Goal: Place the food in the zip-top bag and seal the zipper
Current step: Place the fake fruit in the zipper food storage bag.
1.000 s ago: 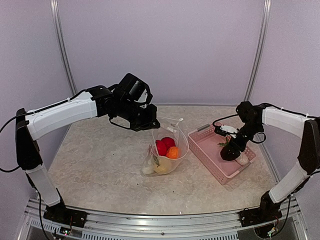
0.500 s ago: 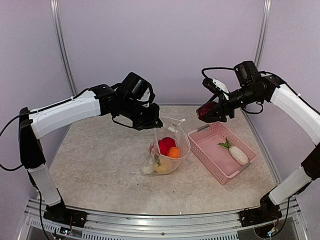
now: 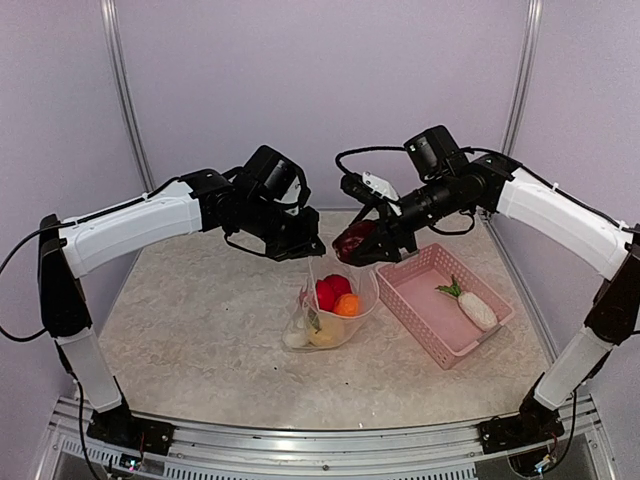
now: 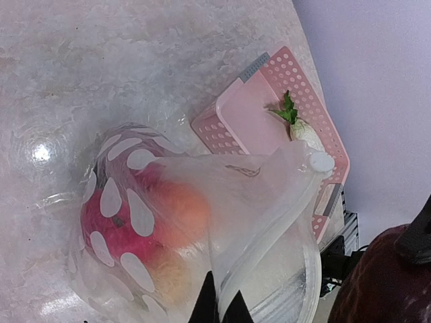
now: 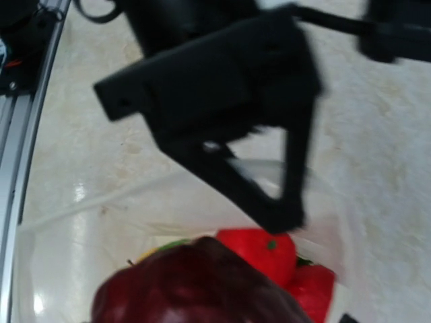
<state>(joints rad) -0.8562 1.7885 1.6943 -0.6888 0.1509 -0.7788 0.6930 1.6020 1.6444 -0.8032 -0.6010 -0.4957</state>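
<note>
The clear dotted zip-top bag (image 3: 335, 300) stands open mid-table with red (image 3: 324, 294), orange (image 3: 346, 305) and yellow food inside. My left gripper (image 3: 312, 250) is shut on the bag's mouth edge, on the pale zipper strip (image 4: 269, 249), holding it up. My right gripper (image 3: 358, 244) is shut on a dark red-purple toy fruit (image 3: 352, 240) just above the bag's mouth; it fills the bottom of the right wrist view (image 5: 195, 282), with red pieces (image 5: 259, 252) in the bag below. A white oblong piece with a green leaf (image 3: 470, 305) lies in the pink basket (image 3: 415, 300).
The pink slatted basket stands right of the bag, close to it. The left gripper's black body (image 5: 222, 87) is right in front of the right wrist camera. Walls close the back and sides.
My right arm lifted the dark fruit out of the basket and carried it left, up to the bag's mouth. The left arm and the bag have stayed put.
</note>
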